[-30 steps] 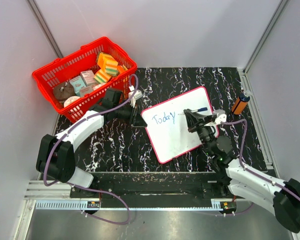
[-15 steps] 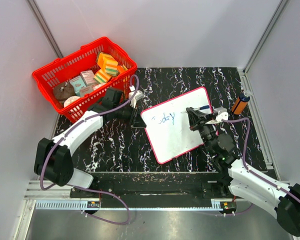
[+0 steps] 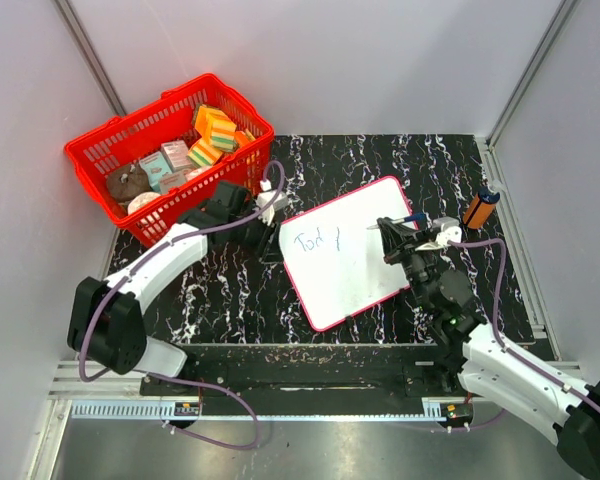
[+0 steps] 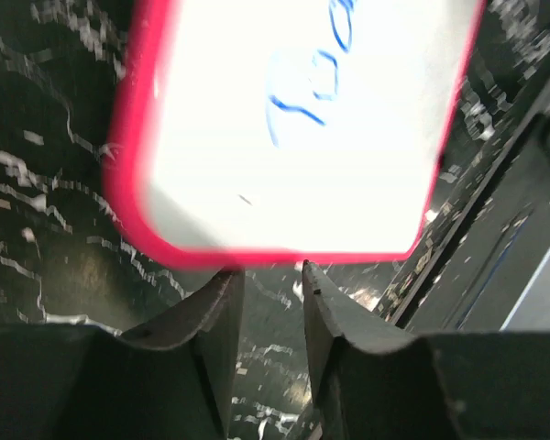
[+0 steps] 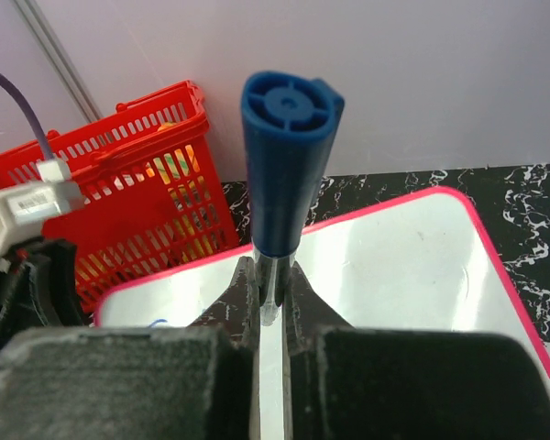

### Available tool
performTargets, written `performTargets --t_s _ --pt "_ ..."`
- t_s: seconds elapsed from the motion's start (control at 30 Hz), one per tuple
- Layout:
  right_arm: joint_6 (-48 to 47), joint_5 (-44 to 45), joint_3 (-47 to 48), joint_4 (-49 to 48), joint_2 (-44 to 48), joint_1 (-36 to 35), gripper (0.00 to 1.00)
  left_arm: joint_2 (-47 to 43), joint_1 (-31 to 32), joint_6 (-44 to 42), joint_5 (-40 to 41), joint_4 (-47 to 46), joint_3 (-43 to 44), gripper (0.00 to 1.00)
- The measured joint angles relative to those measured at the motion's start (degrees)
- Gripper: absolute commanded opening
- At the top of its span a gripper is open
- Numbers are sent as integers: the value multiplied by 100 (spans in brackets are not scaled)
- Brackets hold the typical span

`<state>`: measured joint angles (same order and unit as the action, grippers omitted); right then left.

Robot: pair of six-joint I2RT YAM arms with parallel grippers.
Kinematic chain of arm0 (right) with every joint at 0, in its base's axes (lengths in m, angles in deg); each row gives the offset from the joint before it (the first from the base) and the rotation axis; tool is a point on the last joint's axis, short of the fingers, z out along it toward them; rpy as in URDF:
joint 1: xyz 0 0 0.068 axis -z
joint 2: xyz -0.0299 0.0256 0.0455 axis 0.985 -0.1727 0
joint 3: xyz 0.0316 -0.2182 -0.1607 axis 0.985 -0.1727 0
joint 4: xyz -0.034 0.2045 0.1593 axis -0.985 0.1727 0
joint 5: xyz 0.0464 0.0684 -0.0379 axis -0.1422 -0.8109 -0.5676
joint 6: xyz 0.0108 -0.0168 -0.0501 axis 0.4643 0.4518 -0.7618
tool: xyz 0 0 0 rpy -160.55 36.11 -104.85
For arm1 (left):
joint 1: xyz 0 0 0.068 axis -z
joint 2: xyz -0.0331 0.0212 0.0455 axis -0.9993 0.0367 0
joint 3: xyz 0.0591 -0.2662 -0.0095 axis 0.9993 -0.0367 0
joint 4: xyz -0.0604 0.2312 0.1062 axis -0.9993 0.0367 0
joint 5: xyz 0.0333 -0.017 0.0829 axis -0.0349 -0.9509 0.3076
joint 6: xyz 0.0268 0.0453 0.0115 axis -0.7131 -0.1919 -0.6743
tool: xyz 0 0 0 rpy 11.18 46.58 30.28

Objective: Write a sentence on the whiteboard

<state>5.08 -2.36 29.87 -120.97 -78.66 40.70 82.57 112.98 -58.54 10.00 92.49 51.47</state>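
The sentence (image 3: 316,240), so far "Tod" and a stroke, lies on the whiteboard (image 3: 350,280) left of the right gripper (image 3: 405,232), which pinches a marker (image 5: 284,165). The left gripper (image 4: 270,273), jaws slightly parted, meets the whiteboard's rim just ahead; whether it grips I cannot tell. Open the jaws at that corner.

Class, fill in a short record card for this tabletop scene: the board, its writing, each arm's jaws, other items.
board: flat white whiteboard with red-pink rim, raised above black marbled table
writing: blue marker letters, roughly "Tod" plus a stroke
left gripper: jaws slightly apart at board's rim
right gripper: jaws shut on blue marker pen
other: red plastic basket; orange cylinder
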Motion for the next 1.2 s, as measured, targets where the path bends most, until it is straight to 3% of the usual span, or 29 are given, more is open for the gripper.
performTargets --t_s 0.33,0.47,0.5,0.6,0.73,0.93,1.07,1.2 --pt "4 57 0 264 302 4 0 321 116 -501 721 601 -107 60" --pt "0 57 0 319 302 4 0 210 116 -520 935 629 -107 82" --pt "0 57 2 319 302 4 0 136 116 -533 979 634 -107 92" --pt "-2 57 7 326 302 4 0 -334 114 -468 1176 649 -114 99" --pt "-4 55 72 389 341 4 0 -1272 46 -181 1399 619 -243 99" --pt "4 50 170 446 413 4 0 -2717 -402 1344 1252 -13 -1357 99" --pt "39 44 170 481 417 4 0 -3324 -442 3220 822 -1832 -2990 99" --pt "72 44 170 586 472 4 0 -3051 -389 4634 595 -3416 -4218 99"
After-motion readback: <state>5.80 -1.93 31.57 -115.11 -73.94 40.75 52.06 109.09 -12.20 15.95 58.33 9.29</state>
